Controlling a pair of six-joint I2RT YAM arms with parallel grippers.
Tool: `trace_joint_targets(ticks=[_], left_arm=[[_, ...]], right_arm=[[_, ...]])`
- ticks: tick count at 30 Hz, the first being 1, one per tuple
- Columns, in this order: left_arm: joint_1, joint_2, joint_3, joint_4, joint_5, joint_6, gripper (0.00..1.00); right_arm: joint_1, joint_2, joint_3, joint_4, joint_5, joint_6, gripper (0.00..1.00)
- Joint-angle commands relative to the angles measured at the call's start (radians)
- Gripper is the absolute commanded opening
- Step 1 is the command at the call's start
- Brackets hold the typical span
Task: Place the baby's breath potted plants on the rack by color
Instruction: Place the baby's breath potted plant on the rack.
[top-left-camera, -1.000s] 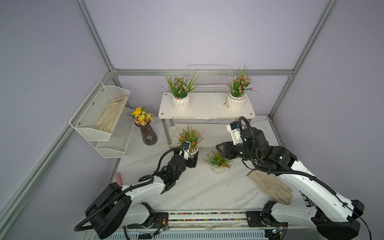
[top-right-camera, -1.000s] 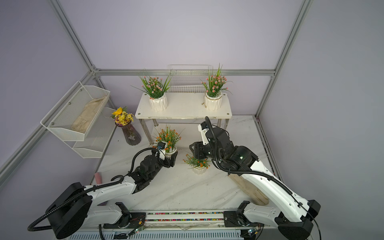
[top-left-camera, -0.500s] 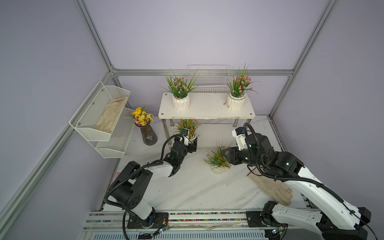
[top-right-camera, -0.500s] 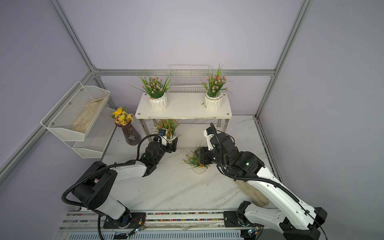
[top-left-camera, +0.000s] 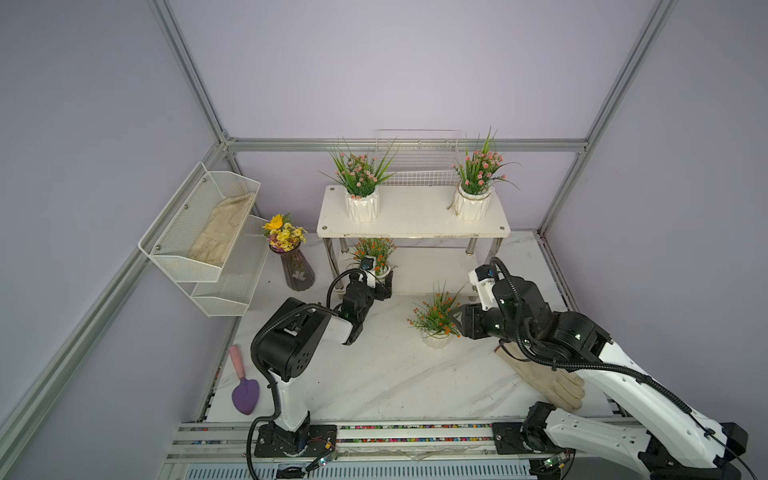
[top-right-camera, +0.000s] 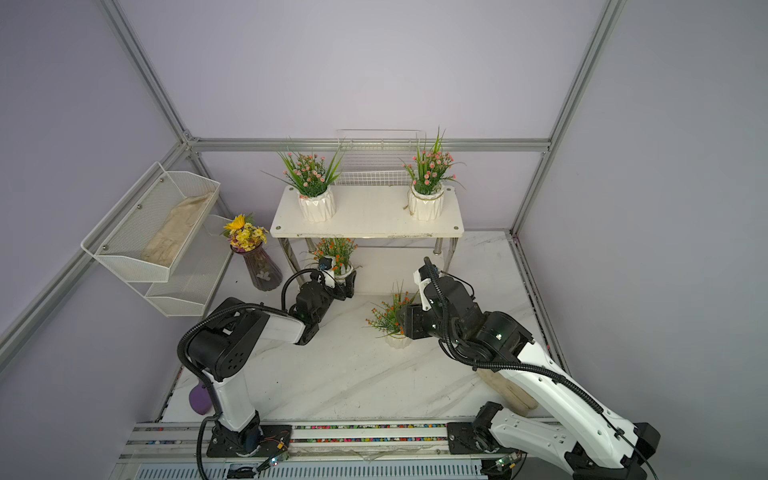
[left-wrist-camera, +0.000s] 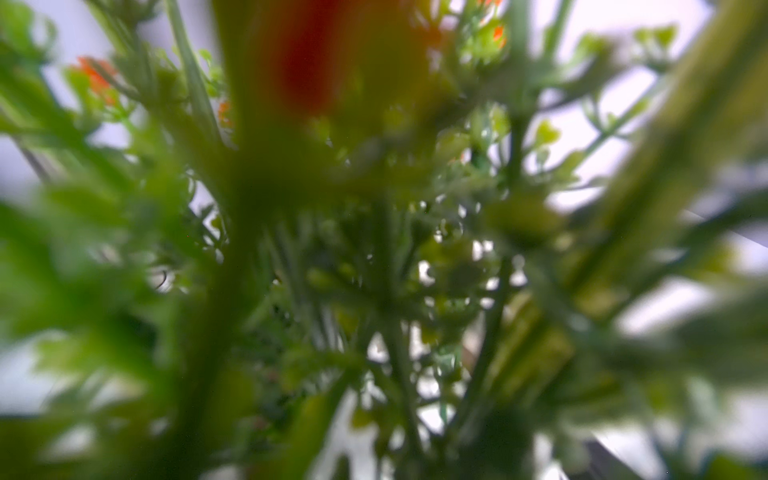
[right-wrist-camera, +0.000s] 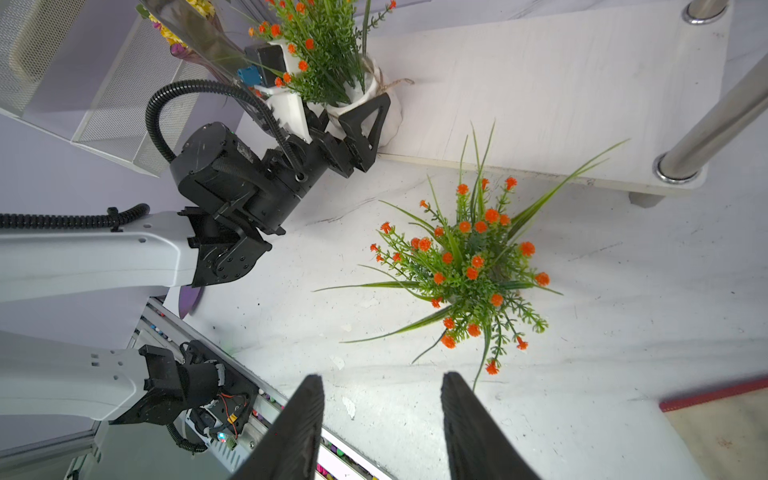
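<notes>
Left tool (right-wrist-camera: 360, 102) grips an orange potted plant (right-wrist-camera: 328, 62) at the rack's (right-wrist-camera: 561, 83) lower-shelf edge; released there, it may topple. Right tool (right-wrist-camera: 382, 380) hangs half-open, empty.

On the top board of the rack (top-left-camera: 415, 212), the first potted plant (top-left-camera: 361, 203) stands at the left end, the second potted plant (top-left-camera: 471, 201) at the right end. The third potted plant (top-left-camera: 376, 248) sits at the lower board's left end. The fourth potted plant (top-left-camera: 436, 320) stands on the tabletop (top-left-camera: 395, 374) before the rack.
</notes>
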Motion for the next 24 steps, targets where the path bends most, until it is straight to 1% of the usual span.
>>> trace_joint_targets(ticks=[1,4,7,9,11,12,13,14,15,17,21,22,23,24], left_arm=[[0.012,0.02,0.114,0.154,-0.001,-0.006,0.14],[0.018,0.07,0.159,0.151,-0.005,0.008,0.14],[0.023,0.088,0.179,0.137,0.001,0.007,0.14],[0.024,0.089,0.175,0.139,-0.004,0.005,0.17],[0.026,0.085,0.173,0.131,-0.009,0.004,0.29],[0.026,0.084,0.176,0.122,-0.009,0.004,0.38],[0.028,0.081,0.179,0.108,-0.005,0.004,0.53],[0.029,0.077,0.182,0.099,0.004,0.004,0.62],[0.03,0.071,0.182,0.088,0.021,0.005,0.69],[0.03,0.062,0.18,0.083,0.032,0.004,0.75],[0.03,0.023,0.159,0.062,0.03,0.01,0.83],[0.029,0.009,0.15,0.05,0.034,0.012,0.88],[0.029,-0.005,0.14,0.042,0.035,0.014,1.0],[0.03,-0.018,0.129,0.035,0.037,0.018,1.0]], right_arm=[[-0.003,-0.023,-0.003,-0.007,0.014,0.024,0.49],[-0.003,-0.025,-0.011,-0.01,0.021,0.026,0.49],[-0.002,-0.034,-0.021,-0.01,0.02,0.028,0.49],[-0.002,-0.04,-0.025,-0.005,0.013,0.034,0.49],[-0.003,-0.039,-0.028,-0.003,0.014,0.033,0.5],[-0.002,-0.039,-0.029,0.0,0.012,0.034,0.5],[-0.002,-0.036,-0.032,0.004,0.01,0.033,0.5],[-0.002,-0.033,-0.033,0.006,0.008,0.034,0.5],[-0.002,-0.03,-0.034,0.01,0.006,0.033,0.5],[-0.003,-0.028,-0.036,0.016,0.004,0.034,0.5],[-0.003,-0.026,-0.04,0.022,0.007,0.034,0.51],[-0.003,-0.029,-0.041,0.022,0.006,0.034,0.51],[-0.003,-0.029,-0.043,0.024,0.007,0.036,0.53],[-0.002,-0.032,-0.045,0.025,0.005,0.036,0.54]])
